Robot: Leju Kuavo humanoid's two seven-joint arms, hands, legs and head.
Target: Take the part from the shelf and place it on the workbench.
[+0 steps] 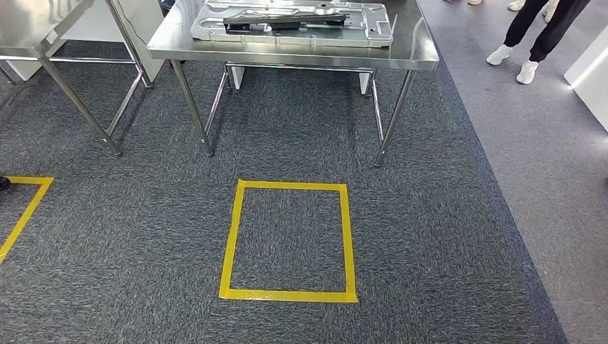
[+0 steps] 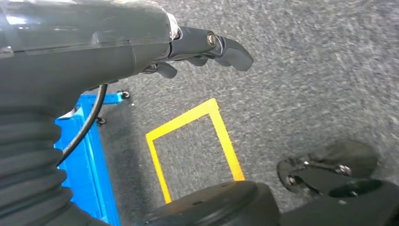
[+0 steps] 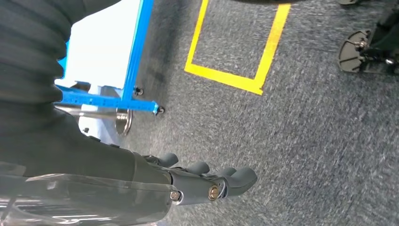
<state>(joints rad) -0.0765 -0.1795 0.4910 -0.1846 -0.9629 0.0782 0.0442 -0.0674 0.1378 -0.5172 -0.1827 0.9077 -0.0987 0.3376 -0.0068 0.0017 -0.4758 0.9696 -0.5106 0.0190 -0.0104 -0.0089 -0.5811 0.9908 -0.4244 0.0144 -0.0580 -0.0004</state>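
Observation:
A flat light-grey metal part (image 1: 294, 21) with a black piece on top lies on the steel workbench (image 1: 287, 52) at the far side of the head view. My left hand (image 2: 207, 47) hangs over the grey carpet, its dark fingers loosely extended and holding nothing. My right hand (image 3: 211, 181) also hangs above the carpet, fingers stretched side by side with nothing in them. A blue wheeled shelf frame (image 2: 89, 155) stands close beside the left arm and is seen again as the blue frame (image 3: 136, 52) near the right arm.
A yellow taped square (image 1: 289, 240) marks the carpet in front of the workbench, with another yellow marking (image 1: 25, 208) at the left. A second steel table (image 1: 36, 25) stands at the far left. A person's legs in white shoes (image 1: 527, 43) are at the far right.

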